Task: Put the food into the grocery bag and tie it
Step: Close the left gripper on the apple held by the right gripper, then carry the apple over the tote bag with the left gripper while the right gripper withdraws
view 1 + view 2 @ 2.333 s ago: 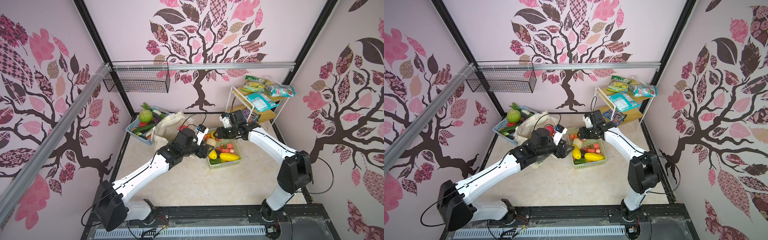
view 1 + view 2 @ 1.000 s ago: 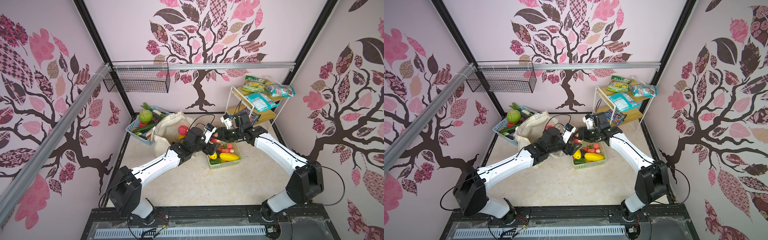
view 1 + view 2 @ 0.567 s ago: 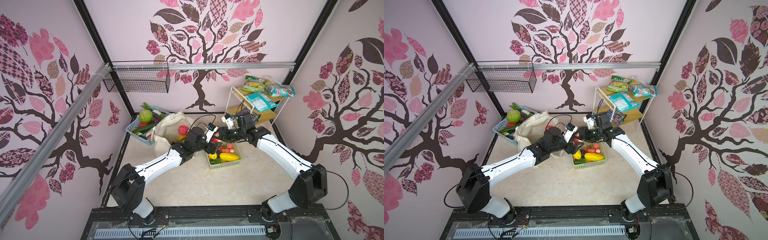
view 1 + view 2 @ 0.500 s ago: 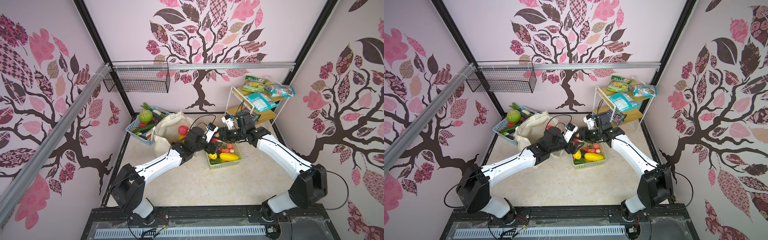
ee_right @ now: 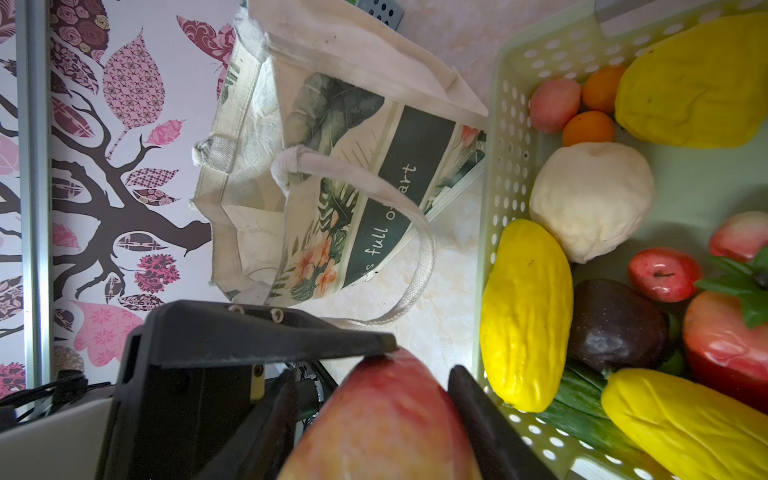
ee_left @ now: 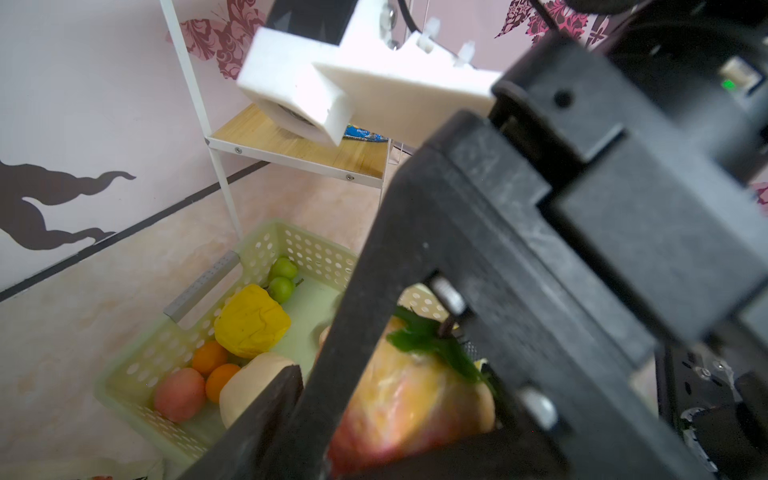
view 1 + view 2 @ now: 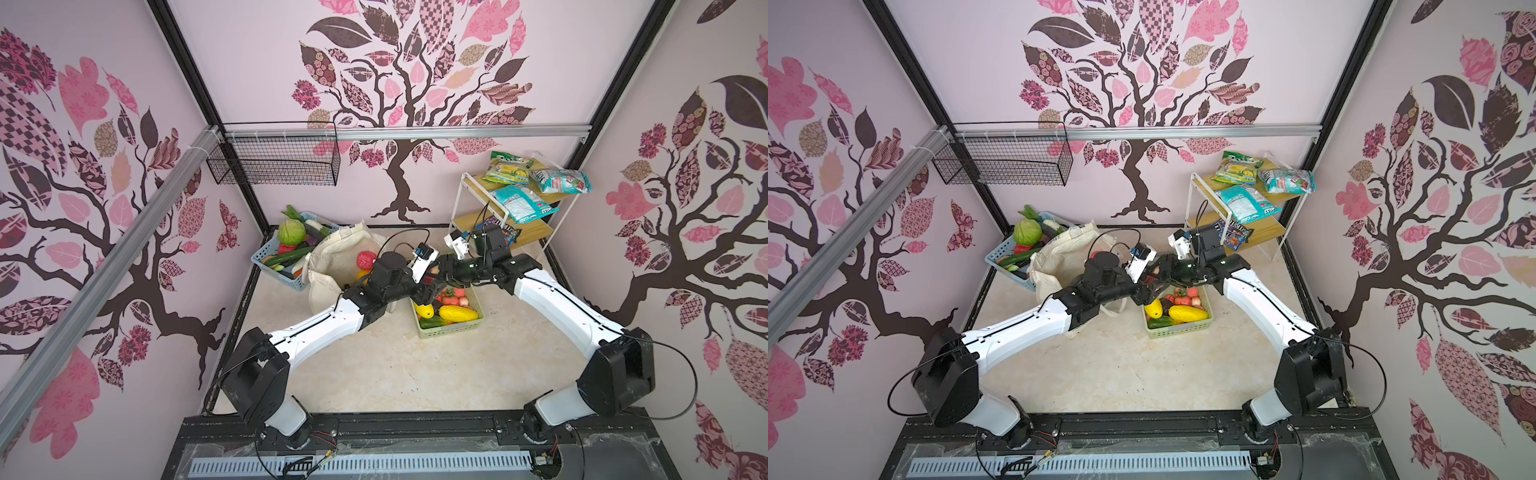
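Note:
A red-and-yellow fruit (image 5: 374,419) with a green leaf (image 6: 432,345) hangs over the left rim of the pale-green basket (image 7: 451,331). My right gripper (image 5: 374,382) is shut on it, one finger on each side. My left gripper (image 7: 428,284) meets it from the left with its jaws spread around the fruit; one left finger (image 5: 270,340) touches the fruit's end, and its other finger (image 6: 270,415) stands outside a right finger. The cream grocery bag (image 7: 332,257) stands open left of the basket, with a red bumpy fruit (image 7: 365,260) inside.
The green basket holds yellow fruits (image 5: 525,311), a white one (image 5: 590,199), oranges and red fruit. A blue basket (image 7: 266,266) with a cabbage (image 7: 291,231) sits at back left. A white shelf rack (image 7: 461,208) with snack packets stands at back right, and a wire basket (image 7: 274,166) hangs above the blue one.
The left arm has stretched right from beside the basket up to the right gripper, which came a little forward. Over the last half second neither arm shows movement.

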Controlling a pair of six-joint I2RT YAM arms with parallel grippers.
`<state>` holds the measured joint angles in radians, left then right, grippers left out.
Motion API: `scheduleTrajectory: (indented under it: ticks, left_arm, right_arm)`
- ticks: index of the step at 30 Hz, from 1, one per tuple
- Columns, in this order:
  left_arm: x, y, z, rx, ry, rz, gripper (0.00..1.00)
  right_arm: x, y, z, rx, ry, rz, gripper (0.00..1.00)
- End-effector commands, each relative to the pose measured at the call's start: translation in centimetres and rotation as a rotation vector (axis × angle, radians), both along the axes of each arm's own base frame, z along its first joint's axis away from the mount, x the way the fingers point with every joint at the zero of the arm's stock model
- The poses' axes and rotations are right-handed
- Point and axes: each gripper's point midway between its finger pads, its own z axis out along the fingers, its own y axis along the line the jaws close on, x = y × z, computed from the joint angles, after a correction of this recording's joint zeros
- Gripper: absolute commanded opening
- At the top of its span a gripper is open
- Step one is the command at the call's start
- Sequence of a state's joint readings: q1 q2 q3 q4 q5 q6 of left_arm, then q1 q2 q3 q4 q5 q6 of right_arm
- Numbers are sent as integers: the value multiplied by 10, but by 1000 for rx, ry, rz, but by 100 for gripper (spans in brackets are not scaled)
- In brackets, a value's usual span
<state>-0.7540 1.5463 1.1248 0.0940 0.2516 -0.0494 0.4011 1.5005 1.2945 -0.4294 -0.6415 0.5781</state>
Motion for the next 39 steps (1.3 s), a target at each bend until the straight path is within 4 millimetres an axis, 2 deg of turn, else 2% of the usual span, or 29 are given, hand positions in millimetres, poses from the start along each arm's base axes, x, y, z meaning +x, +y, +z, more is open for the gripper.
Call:
scheduleTrajectory:
  ticks: [1, 7, 14, 20, 27, 33, 39]
  left_arm:
    - [-4, -3, 5, -25, -18, -22, 64]
    - [-4, -1, 5, -16, -20, -8, 57]
    - [-3, 2, 2, -7, -7, 8, 56]
    - [-4, 6, 3, 1, -6, 21, 56]
    - [-1, 7, 0, 20, 2, 36, 56]
    - [3, 8, 1, 19, 10, 59, 56]
    - [11, 15, 8, 43, 0, 111, 56]
  right_arm:
    - [-5, 0, 14, 30, -28, 7, 58]
    - [-4, 1, 16, 34, -28, 3, 62]
    - [1, -3, 23, 35, -50, -42, 72]
    - [16, -20, 34, -2, -105, -146, 77]
    - [30, -41, 64, 36, -181, -244, 79]
    - [32, -52, 64, 6, -208, -289, 79]
    - [34, -72, 55, -51, -229, -372, 79]
